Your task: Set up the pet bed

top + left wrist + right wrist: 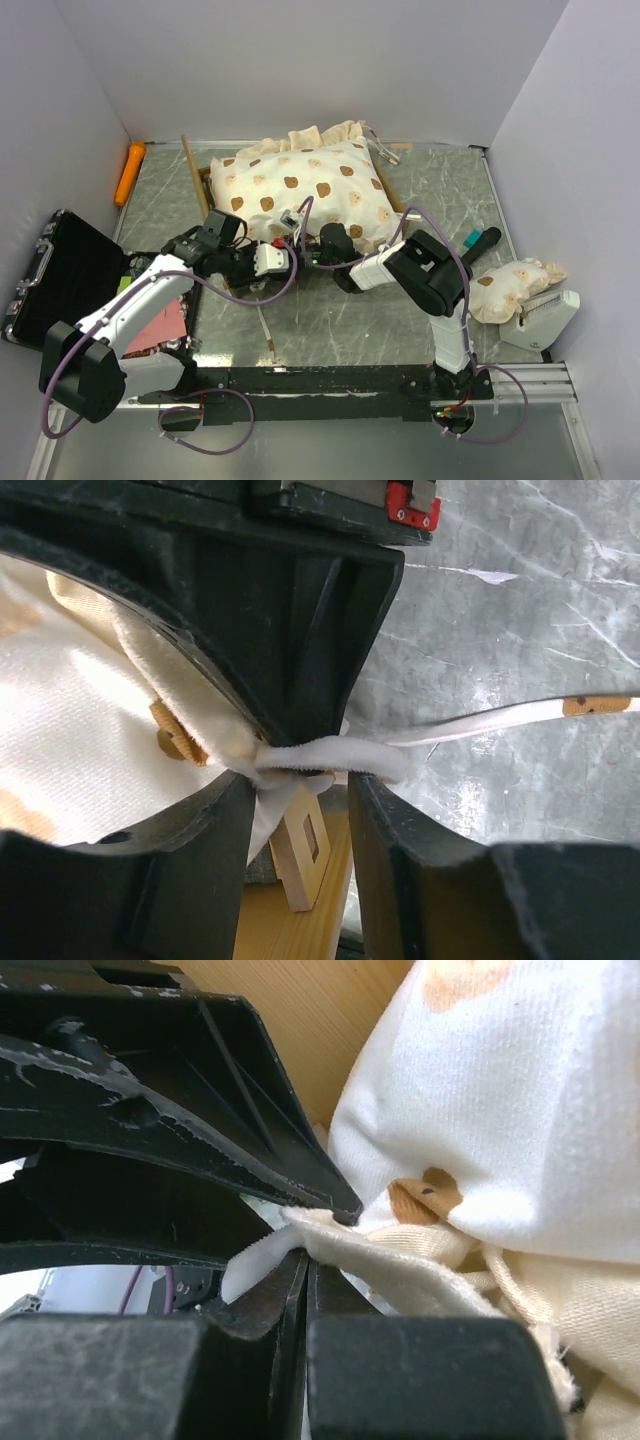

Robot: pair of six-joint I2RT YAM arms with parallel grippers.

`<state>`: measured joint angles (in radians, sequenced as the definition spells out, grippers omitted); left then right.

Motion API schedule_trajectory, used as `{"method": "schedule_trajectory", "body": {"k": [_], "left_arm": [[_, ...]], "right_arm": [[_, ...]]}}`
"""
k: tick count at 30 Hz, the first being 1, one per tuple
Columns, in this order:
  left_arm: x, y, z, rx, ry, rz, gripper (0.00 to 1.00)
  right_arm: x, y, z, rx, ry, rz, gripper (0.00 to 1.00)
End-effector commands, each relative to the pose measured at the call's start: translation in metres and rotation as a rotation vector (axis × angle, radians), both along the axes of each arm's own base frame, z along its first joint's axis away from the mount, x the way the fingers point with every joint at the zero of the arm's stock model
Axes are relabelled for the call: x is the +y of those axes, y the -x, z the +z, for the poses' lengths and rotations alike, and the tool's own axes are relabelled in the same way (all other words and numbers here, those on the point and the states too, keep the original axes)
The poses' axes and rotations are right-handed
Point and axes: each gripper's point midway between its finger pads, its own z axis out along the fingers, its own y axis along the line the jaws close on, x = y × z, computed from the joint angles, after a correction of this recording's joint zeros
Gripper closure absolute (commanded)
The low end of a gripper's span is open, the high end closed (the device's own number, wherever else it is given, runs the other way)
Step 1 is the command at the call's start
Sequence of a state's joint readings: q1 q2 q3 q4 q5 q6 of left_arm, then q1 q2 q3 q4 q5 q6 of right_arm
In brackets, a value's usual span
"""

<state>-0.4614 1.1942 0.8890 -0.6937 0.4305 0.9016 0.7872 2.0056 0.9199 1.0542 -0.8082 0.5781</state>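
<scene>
Grey marbled table (340, 320), white walls (300, 60), one mattress (310, 190), one pillow (510, 285).
The right gripper (300, 1250) is pinching the mattress; the left gripper (300, 780) is closing around a white strap just beside it.

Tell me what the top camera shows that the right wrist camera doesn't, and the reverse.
Top camera only: the pillow lying apart from the mattress at the far right, a black case at the left, and an orange object at the back left.
Right wrist only: the grip itself, with the right gripper closed on one of the mattress's white straps.
Both: the bear-print mattress and the wooden bed frame next to it.
</scene>
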Motion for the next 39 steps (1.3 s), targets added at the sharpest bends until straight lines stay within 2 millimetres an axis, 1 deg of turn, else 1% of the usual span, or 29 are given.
{"method": "schedule_trajectory", "body": {"k": [1,5,7,9,12,13,14,15,18,20,21,22,23,24,25,26,29,31,32,34,36,38,39], "left_arm": [[-0.005,0.005,0.0,0.034,0.024,0.004,0.54],[-0.006,-0.013,-0.005,0.015,0.028,0.083,0.65],[-0.009,-0.019,-0.006,0.012,0.044,0.105,0.68],[-0.011,-0.018,-0.006,0.024,0.051,0.105,0.73],[-0.012,-0.011,-0.007,0.055,0.056,0.082,0.78],[-0.013,-0.008,-0.006,0.058,0.057,0.071,0.82],[-0.013,-0.006,-0.006,0.057,0.062,0.067,0.89],[-0.013,-0.005,-0.005,0.055,0.067,0.067,0.99],[-0.011,-0.002,-0.003,0.058,0.074,0.08,0.99],[-0.008,-0.002,0.002,0.052,0.077,0.116,0.99],[-0.006,-0.005,0.005,0.041,0.079,0.146,0.99],[-0.003,-0.008,0.009,0.032,0.08,0.192,0.99],[-0.001,-0.011,0.013,0.023,0.085,0.227,0.99],[0.002,-0.011,0.016,0.016,0.086,0.251,0.99],[0.004,-0.01,0.021,0.012,0.093,0.272,0.99],[0.005,-0.009,0.023,0.009,0.099,0.284,0.99],[0.009,-0.006,0.032,-0.01,0.121,0.317,0.99],[0.011,-0.004,0.036,-0.023,0.128,0.332,0.99],[0.013,-0.004,0.038,-0.027,0.128,0.342,0.99],[0.015,0.0,0.038,-0.016,0.126,0.346,0.99],[0.014,0.004,0.037,-0.002,0.132,0.336,0.99],[0.013,0.007,0.035,0.004,0.137,0.328,0.99],[0.013,0.008,0.034,0.007,0.139,0.329,0.99]], "right_arm": [[0.002,-0.006,0.019,-0.054,-0.075,-0.005,1.0],[0.003,-0.003,0.018,-0.049,-0.08,0.011,1.0],[0.003,-0.003,0.018,-0.046,-0.078,0.014,1.0],[0.002,-0.003,0.018,-0.049,-0.078,0.009,1.0],[0.001,-0.003,0.016,-0.051,-0.071,0.003,1.0],[0.001,-0.003,0.018,-0.055,-0.073,0.003,1.0],[0.001,-0.003,0.018,-0.053,-0.073,0.005,1.0],[0.001,-0.003,0.018,-0.054,-0.074,0.005,1.0],[0.0,-0.004,0.019,-0.057,-0.072,-0.006,1.0],[-0.003,-0.005,0.017,-0.059,-0.056,-0.029,1.0],[-0.006,-0.006,0.013,-0.042,-0.023,-0.051,0.95],[-0.009,-0.007,0.012,-0.047,0.003,-0.07,0.78],[-0.013,-0.007,0.0,-0.038,0.057,-0.089,0.68],[-0.019,-0.005,-0.004,-0.042,0.101,-0.115,0.55],[-0.026,-0.006,-0.008,-0.065,0.14,-0.157,0.52],[-0.035,-0.005,-0.018,-0.068,0.192,-0.2,0.51],[-0.064,-0.003,-0.039,-0.107,0.369,-0.341,0.45],[-0.074,0.01,-0.051,-0.162,0.478,-0.371,0.43],[-0.076,0.017,-0.053,-0.183,0.512,-0.38,0.43],[-0.073,0.035,-0.06,-0.228,0.555,-0.379,0.41],[-0.062,0.053,-0.063,-0.257,0.542,-0.352,0.38],[-0.049,0.062,-0.063,-0.259,0.507,-0.332,0.34],[-0.043,0.063,-0.066,-0.257,0.502,-0.325,0.31]]}}
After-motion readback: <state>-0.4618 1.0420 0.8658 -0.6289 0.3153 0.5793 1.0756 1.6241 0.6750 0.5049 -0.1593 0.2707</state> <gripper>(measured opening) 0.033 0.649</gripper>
